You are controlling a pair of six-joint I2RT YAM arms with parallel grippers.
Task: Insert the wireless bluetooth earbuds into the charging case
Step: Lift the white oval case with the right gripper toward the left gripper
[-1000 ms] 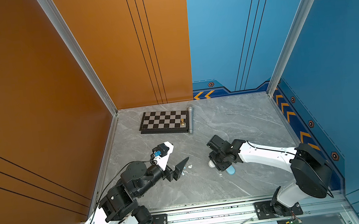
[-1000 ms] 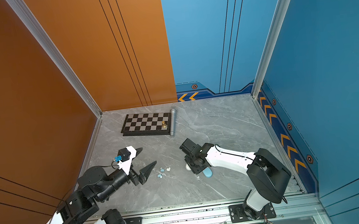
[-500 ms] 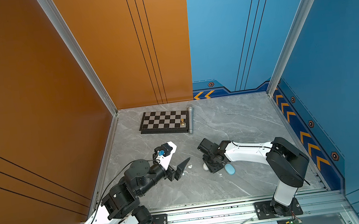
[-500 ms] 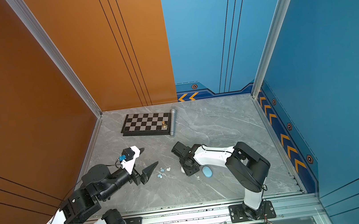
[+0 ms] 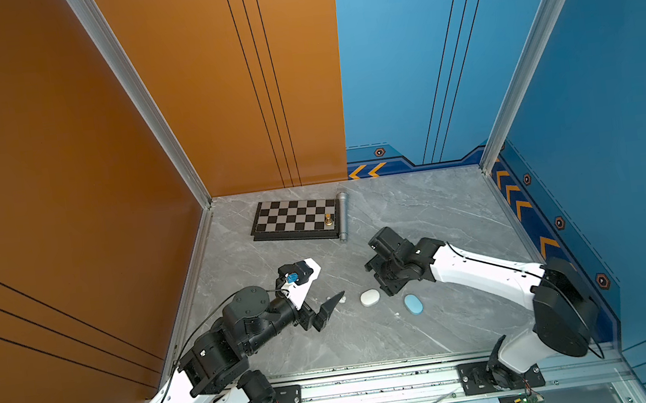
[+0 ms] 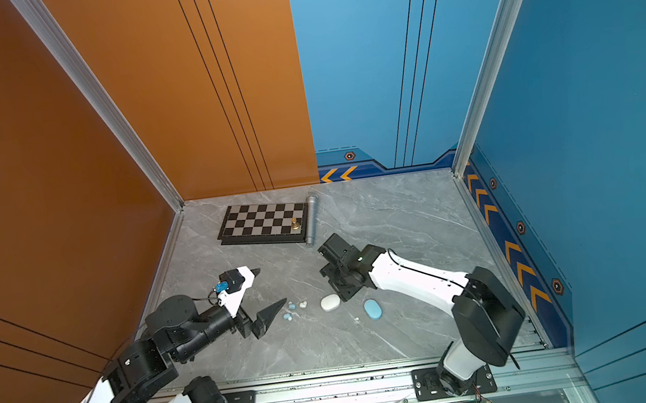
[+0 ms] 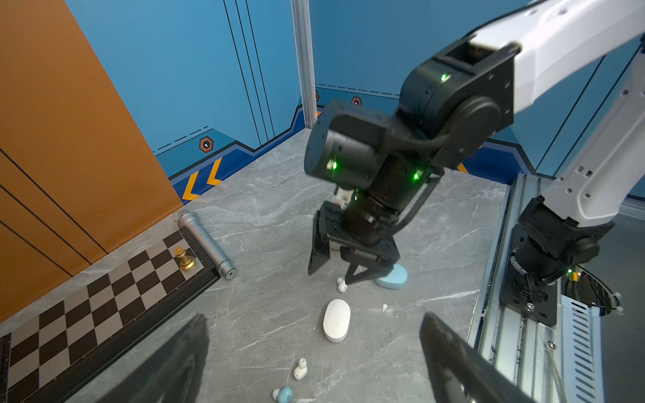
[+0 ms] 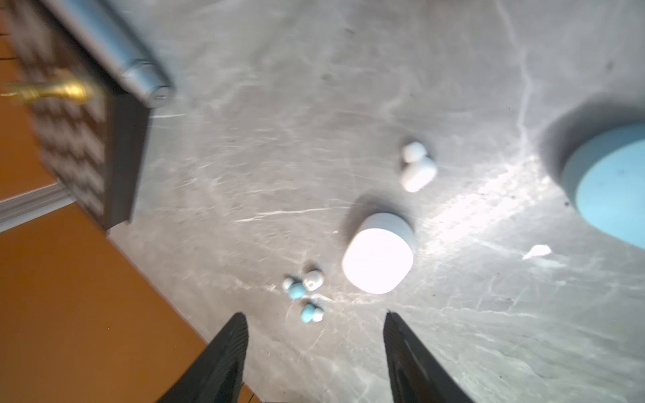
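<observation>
The earbuds lie loose on the grey table. A small cluster of blue and white ones sits just ahead of the left gripper. One more white earbud rests on the table right under the tips of the right gripper, near both the white case and the blue case.

Both cases lie flat and look closed. Both grippers are spread apart with nothing in them.

No bud can go in until a lid is up, so one gripper should probably steady a case while the other lifts its lid. The buds are tiny and rounded, so a low, centred pinch should stop one squirting away. Match each bud's colour to its case.
</observation>
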